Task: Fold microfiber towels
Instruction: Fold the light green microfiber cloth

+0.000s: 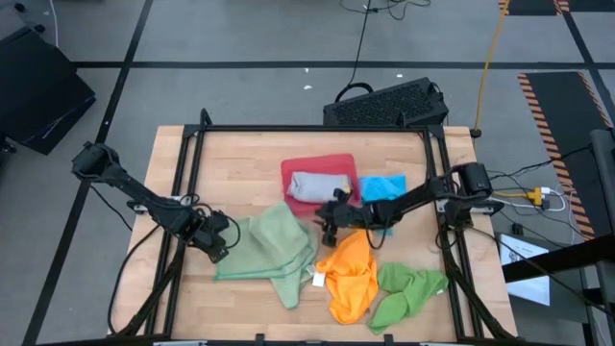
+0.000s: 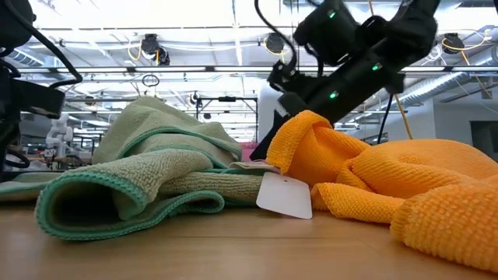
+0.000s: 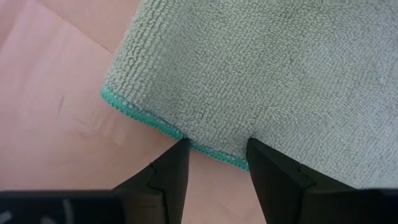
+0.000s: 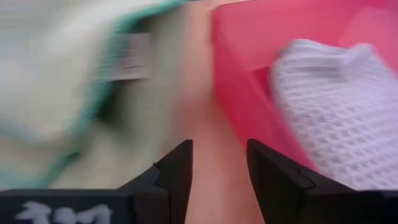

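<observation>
1. Left gripper [image 3: 214,163]: fingers apart, empty, at the hem of the sage green towel [image 1: 271,248].
2. Right gripper [image 4: 217,163]: fingers apart, empty, between that towel and the red tray [image 1: 320,165].
3. Orange towel [image 1: 351,274] just beside right gripper.

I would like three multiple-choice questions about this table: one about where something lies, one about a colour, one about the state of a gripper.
1. Where does the grey-blue towel lie?
A. in the red tray
B. on the floor
C. under the left arm

2. What colour is the towel with the white tag beside it, at the front of the table?
A. purple
B. orange
C. black

3. How is the left gripper now?
A. shut on a towel
B. out of view
C. open, at the edge of the sage green towel

Answers: 1 A, the high view shows it inside the tray. 2 B, the orange towel fills the right half of the low view. 3 C, the fingers stand apart, holding nothing.
</observation>
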